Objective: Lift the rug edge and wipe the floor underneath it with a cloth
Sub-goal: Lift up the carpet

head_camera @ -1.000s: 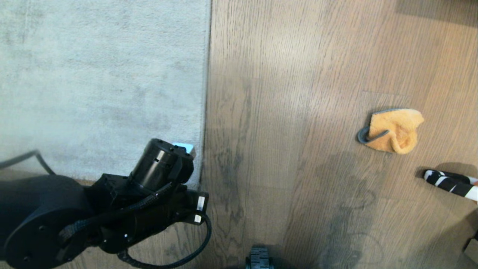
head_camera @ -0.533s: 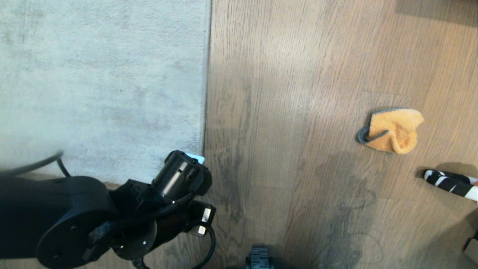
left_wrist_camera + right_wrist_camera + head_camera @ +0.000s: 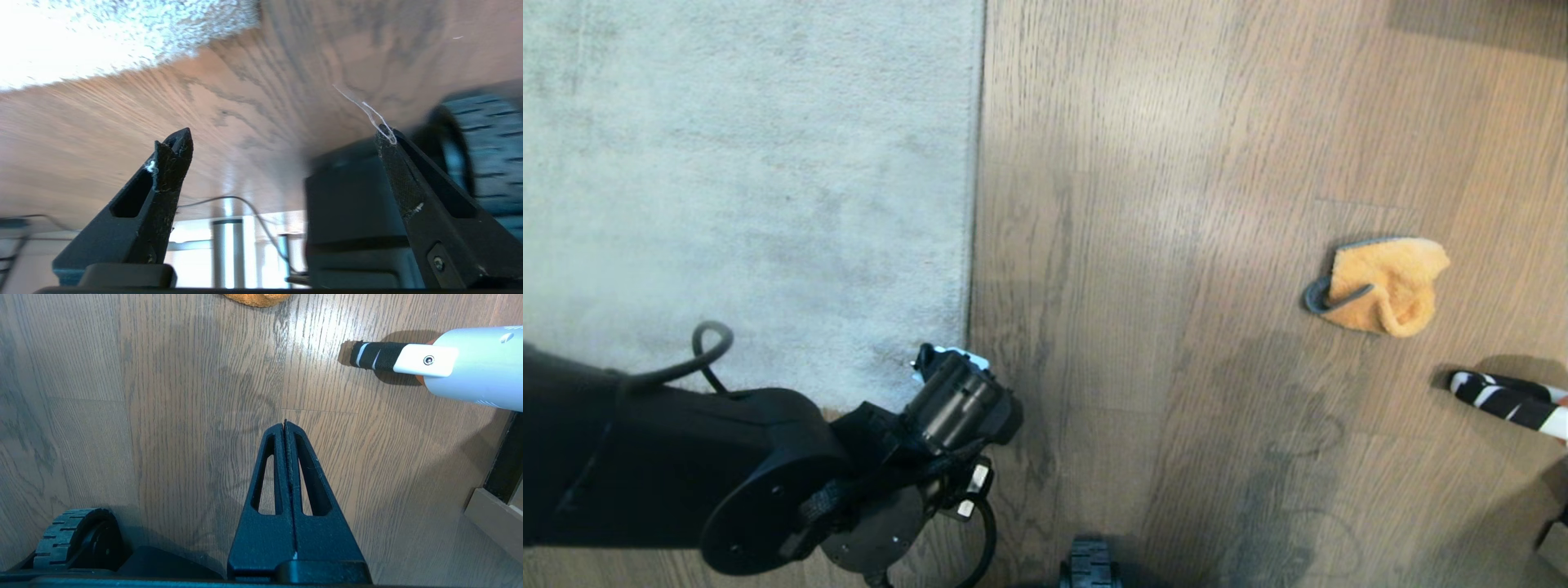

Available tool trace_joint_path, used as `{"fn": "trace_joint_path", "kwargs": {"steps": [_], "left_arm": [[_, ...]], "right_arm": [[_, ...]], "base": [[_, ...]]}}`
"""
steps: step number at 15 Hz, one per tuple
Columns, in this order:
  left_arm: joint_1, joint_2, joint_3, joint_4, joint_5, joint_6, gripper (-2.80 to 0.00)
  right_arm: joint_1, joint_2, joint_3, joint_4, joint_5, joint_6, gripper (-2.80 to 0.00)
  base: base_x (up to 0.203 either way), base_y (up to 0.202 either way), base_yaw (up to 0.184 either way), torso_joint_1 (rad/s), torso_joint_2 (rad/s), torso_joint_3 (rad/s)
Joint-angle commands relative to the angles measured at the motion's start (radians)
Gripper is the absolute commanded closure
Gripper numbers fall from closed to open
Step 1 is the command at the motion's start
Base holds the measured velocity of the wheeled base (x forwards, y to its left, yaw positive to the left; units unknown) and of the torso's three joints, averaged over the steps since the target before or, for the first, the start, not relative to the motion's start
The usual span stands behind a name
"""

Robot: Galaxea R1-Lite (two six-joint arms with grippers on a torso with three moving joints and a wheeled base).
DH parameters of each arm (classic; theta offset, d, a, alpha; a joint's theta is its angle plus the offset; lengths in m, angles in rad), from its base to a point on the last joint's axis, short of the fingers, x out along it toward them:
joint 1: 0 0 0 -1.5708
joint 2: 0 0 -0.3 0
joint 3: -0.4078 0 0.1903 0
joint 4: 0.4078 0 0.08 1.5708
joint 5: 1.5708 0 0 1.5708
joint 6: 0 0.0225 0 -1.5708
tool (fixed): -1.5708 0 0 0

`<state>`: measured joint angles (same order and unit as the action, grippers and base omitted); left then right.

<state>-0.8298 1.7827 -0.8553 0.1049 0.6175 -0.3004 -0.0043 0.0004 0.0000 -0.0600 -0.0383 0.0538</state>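
Observation:
The pale grey-beige rug lies flat on the left, and its rug edge (image 3: 971, 245) runs straight along the wooden floor (image 3: 1143, 245). My left arm reaches in low at the near left, with its wrist (image 3: 960, 400) over the rug's near corner. My left gripper (image 3: 282, 134) is open and holds nothing, with bare floor (image 3: 253, 102) and the rug's corner (image 3: 102, 36) beyond its fingers. The fluffy orange cloth (image 3: 1384, 286) with grey trim lies crumpled on the floor at the right. My right gripper (image 3: 284, 425) is shut and empty above bare planks, with the cloth (image 3: 255, 298) beyond it.
A black-and-white striped handle (image 3: 1503, 400) lies on the floor near the cloth; it belongs to a pale tool (image 3: 478, 367). My base wheel (image 3: 1089, 570) sits at the near edge. A dark and tan furniture edge (image 3: 496, 506) stands at the right.
My left arm has swung to the right and closer to me, carrying its wrist from over the rug's corner area to the corner's rim. The cloth and rug have not moved.

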Motion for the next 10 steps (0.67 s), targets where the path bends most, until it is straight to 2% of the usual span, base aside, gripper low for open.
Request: {"fn": "trace_joint_path", "kwargs": {"steps": [1, 6, 10], "left_arm": [[0.003, 0.035, -0.001, 0.001, 0.042, 0.023, -2.80], [0.003, 0.084, 0.000, -0.003, 0.123, 0.103, -2.80], [0.015, 0.131, -0.020, -0.009, 0.249, 0.151, -2.80]], "right_arm": [[0.000, 0.000, 0.000, -0.001, 0.000, 0.000, 0.00], [0.000, 0.000, 0.000, -0.001, 0.000, 0.001, 0.00], [0.001, 0.000, 0.000, 0.000, -0.001, 0.001, 0.00]], "base": [[0.000, 0.000, 0.000, 0.000, 0.00, 0.000], [0.000, 0.000, 0.000, 0.000, 0.00, 0.000], [0.000, 0.000, 0.000, 0.000, 0.00, 0.000]]}}
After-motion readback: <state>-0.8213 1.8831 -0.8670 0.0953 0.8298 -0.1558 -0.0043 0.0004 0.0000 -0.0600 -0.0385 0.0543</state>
